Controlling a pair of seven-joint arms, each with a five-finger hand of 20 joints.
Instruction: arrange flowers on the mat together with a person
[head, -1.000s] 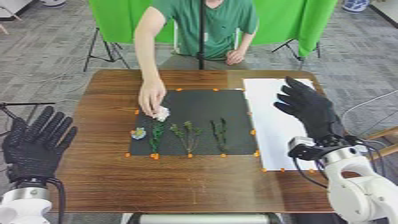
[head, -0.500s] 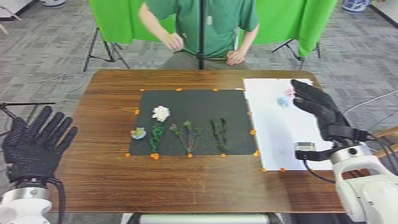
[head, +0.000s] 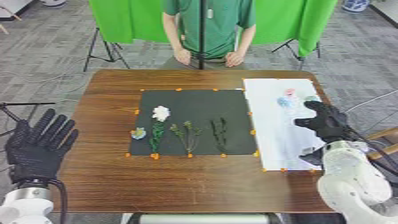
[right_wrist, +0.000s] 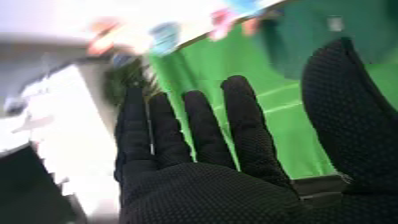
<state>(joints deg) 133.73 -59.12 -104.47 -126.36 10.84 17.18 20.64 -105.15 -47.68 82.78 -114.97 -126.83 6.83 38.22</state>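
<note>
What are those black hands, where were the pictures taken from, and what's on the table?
They belong to a robot with two white arms. Each hand wears a black fabric glove. One picture looks down from the robot's head. The other comes from its right wrist, so that glove looks huge.

On the brown table is a dark mat. On it lie a white flower above a leafy green stem, a small pale blue flower, and two thin sprigs. Beside the mat is a white sheet with pink and blue blooms.

The right hand is over the sheet, open and holding nothing. The left hand is open and empty too.
</note>
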